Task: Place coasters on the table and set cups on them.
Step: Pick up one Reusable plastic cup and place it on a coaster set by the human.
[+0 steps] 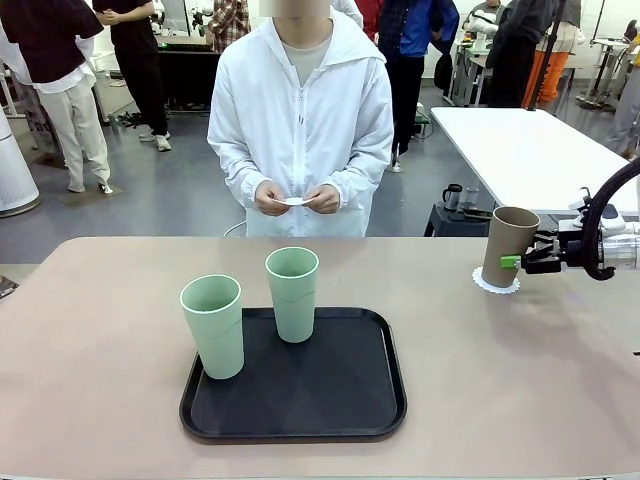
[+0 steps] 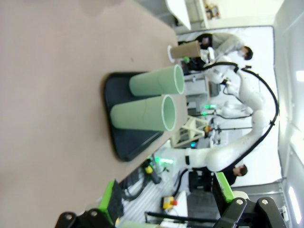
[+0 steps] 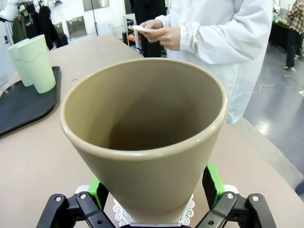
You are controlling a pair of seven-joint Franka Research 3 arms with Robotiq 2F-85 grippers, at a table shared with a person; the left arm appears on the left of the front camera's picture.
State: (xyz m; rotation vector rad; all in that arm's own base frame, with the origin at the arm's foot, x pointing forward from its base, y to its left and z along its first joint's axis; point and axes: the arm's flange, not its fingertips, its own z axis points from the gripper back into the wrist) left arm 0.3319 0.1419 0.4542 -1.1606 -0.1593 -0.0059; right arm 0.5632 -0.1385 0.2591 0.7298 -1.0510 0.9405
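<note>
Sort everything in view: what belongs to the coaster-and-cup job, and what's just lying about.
Job:
brown cup on its coaster, in the right gripper jaws
near green cup and far green cup on the black tray
white doily in the person's hands
table

Lying about:
white table
dark mug near it

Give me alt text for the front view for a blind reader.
The right pincer grips a brown cup standing on a white coaster on the beige table. Two green cups stand on a black tray; a person opposite holds a second coaster.
</note>
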